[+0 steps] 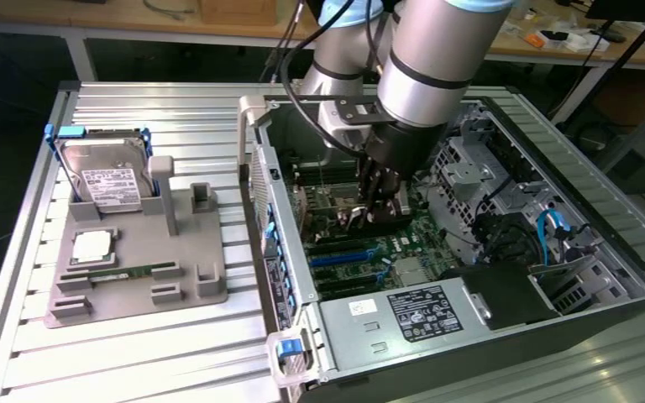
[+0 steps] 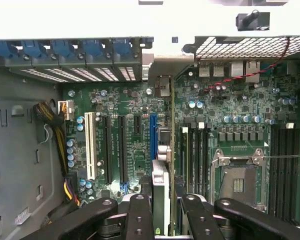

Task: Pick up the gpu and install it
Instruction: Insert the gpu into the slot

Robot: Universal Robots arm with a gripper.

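Gripped gpu [image 2: 160, 192] edge-on in narrowed pincer [image 1: 374, 200], held it inside open computer case [image 1: 264, 193], over motherboard [image 2: 125, 107] beside blue slot [image 2: 153, 135], saw white labels on hard drive [image 1: 110, 183] and power supply [image 1: 412, 312], writing too small to read.

One hard drive [image 1: 107, 180], one processor chip [image 1: 91, 244] and one RAM stick [image 1: 121, 271] sit on one grey tray [image 1: 194, 281] at the exterior view's left. There is one computer case [image 1: 608, 323], one gpu [image 2: 160, 192], five blue slot latches [image 2: 60, 49] and one CPU socket [image 2: 238, 182].

Matt black tool [image 2: 164, 201], ribbed metal table [image 1: 132, 357]
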